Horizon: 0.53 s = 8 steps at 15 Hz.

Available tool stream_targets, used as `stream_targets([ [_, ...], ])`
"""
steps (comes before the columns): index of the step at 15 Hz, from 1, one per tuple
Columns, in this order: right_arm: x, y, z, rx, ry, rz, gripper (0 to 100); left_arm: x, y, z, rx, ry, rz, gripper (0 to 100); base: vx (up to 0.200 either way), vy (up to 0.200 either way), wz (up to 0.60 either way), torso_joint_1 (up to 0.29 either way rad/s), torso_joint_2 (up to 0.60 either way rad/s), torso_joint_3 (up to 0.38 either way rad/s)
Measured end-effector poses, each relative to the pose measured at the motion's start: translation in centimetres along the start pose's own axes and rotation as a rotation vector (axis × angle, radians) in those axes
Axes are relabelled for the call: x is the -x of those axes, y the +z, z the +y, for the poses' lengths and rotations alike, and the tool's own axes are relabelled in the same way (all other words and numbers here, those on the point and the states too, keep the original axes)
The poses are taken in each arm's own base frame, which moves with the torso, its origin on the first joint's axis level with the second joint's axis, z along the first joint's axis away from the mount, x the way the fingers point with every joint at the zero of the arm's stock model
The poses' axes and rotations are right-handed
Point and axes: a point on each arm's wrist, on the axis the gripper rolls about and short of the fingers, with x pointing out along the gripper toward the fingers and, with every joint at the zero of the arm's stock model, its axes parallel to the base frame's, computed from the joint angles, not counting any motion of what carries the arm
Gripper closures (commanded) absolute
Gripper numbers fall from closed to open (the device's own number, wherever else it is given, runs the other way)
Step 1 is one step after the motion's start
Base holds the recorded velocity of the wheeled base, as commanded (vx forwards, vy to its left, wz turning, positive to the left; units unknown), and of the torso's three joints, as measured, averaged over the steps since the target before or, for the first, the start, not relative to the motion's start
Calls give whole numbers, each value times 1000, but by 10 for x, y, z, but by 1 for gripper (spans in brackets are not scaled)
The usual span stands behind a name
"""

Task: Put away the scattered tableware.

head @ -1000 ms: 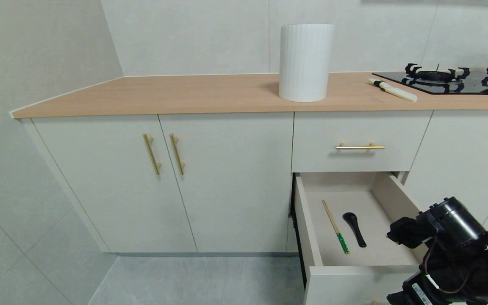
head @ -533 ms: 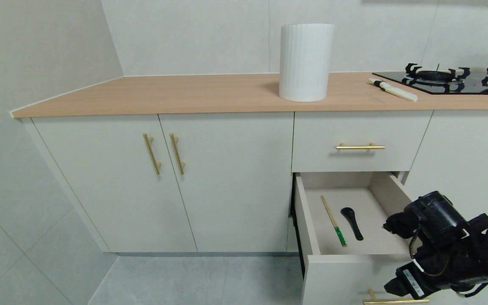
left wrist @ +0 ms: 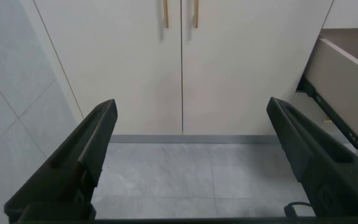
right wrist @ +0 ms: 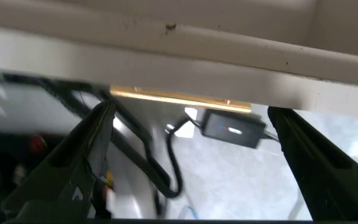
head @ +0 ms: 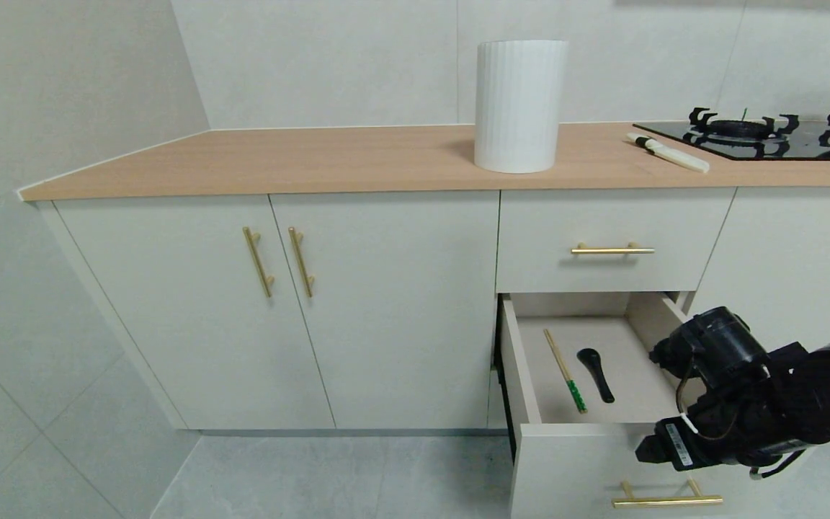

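Since the chopsticks [head: 565,371] and the black spoon [head: 596,373] lay side by side on the floor of the drawer [head: 520,364], I judged the putting-in done for those two. The step in hand looked to be shutting that drawer, which stood partly out. To my eye the next move called for a square, level push on the drawer front [head: 573,468], so it ran in straight, with the fingers kept clear of the gold handle [head: 666,499]. A knife [head: 667,153] lay on the worktop [head: 314,162] above the drawer and a little to its right, so I reckoned more tidying might follow. My right arm [head: 746,396] was folded low over the drawer's front right corner. The right gripper [right wrist: 190,111] stood wide and empty, the handle lying across the gap beyond its tips; I could not tell whether it touched. The left gripper [left wrist: 190,106] hung wide and empty, well left of the drawer, facing the cupboard doors [left wrist: 182,62].
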Motion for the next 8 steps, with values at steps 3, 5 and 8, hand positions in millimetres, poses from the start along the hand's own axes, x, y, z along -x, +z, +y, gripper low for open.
stream_targets([
  [3, -3, 9, 2, -54, -2, -13, 0, 0, 0, 0, 0, 0, 0, 0, 0, 0, 0, 0, 0, 0],
  [5, -6, 15, 2, -75, -1, -28, 0, 0, 0, 0, 0, 0, 0, 0, 0, 0, 0, 0, 0, 0],
  [8, -12, 22, -2, -101, -2, -67, 0, 0, 0, 0, 0, 0, 0, 0, 0, 0, 0, 0, 0, 0],
])
